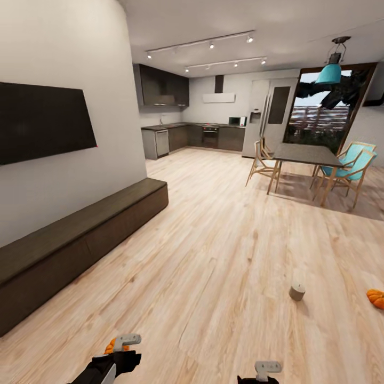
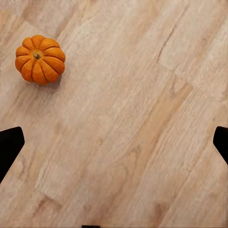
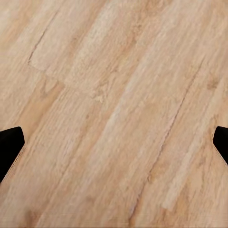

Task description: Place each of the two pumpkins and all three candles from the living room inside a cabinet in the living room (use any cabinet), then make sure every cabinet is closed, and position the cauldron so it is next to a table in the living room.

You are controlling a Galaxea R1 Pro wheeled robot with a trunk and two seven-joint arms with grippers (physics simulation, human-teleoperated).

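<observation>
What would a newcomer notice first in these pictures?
The small orange ribbed pumpkin lying on the pale wooden floor beside the left gripper, with a second orange pumpkin at the head view's right edge. Also the long dark-brown low cabinet along the white wall, under a black screen.

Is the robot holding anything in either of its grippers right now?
No. Both the left gripper and right gripper are open over bare floor. A pumpkin lies on the floor near the left one, untouched.
</observation>
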